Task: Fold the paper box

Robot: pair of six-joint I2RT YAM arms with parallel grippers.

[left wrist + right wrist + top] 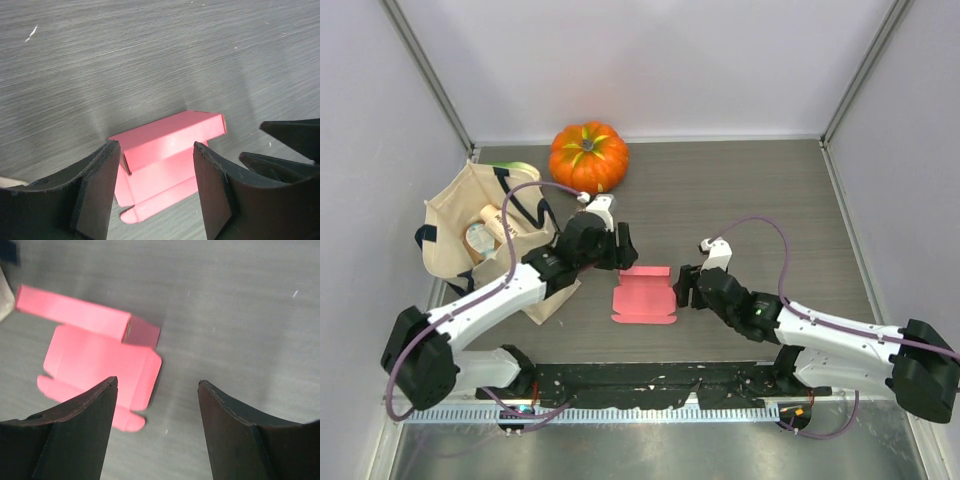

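Pink-red paper box lay toward the middle of the worktop's near edge, its far panel folded up. The left gripper hung just beyond it and the right gripper just beside its right side, both spread wide, grasping nothing

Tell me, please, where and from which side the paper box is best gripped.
Probably the raised wall along the far edge of the paper box, taken from above. It stands up off the table, while the remaining panels lie flat and offer no edge. The open left end effector is lined up with it.
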